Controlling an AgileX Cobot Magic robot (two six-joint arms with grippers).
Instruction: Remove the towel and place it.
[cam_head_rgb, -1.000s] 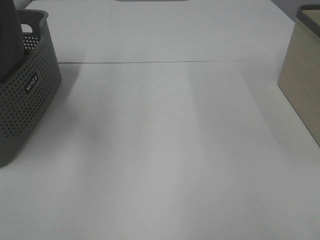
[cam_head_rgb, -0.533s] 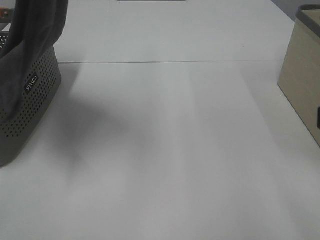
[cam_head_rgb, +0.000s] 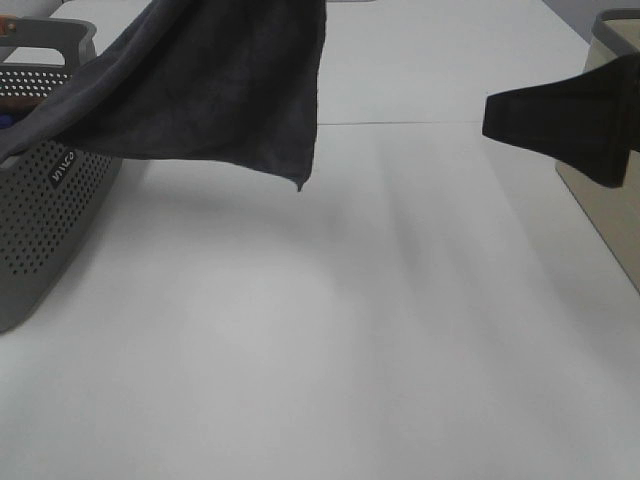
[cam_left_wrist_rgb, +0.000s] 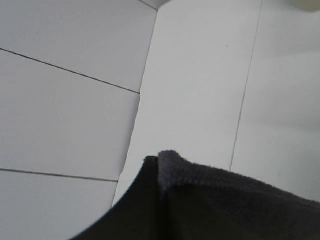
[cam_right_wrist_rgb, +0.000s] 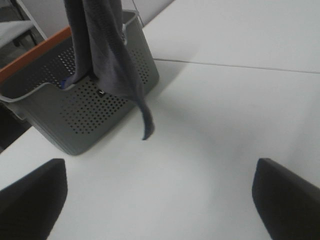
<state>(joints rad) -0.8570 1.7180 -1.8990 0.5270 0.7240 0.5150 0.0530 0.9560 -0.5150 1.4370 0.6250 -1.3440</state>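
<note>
my left gripper (cam_left_wrist_rgb: 159, 192) pinching the towel (cam_head_rgb: 220, 90), its tail draped over the grey basket (cam_head_rgb: 50, 220) rim; right gripper (cam_right_wrist_rgb: 160, 185) spread, by the beige box (cam_head_rgb: 600, 185)

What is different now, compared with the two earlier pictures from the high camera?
The towel has been lifted mostly out of the grey basket and carried toward the right. It now hangs spread above the table, with one end trailing over the basket's rim. The left gripper holds it. The right gripper, open, has come in from the right. The basket and the beige box have not moved.
</note>
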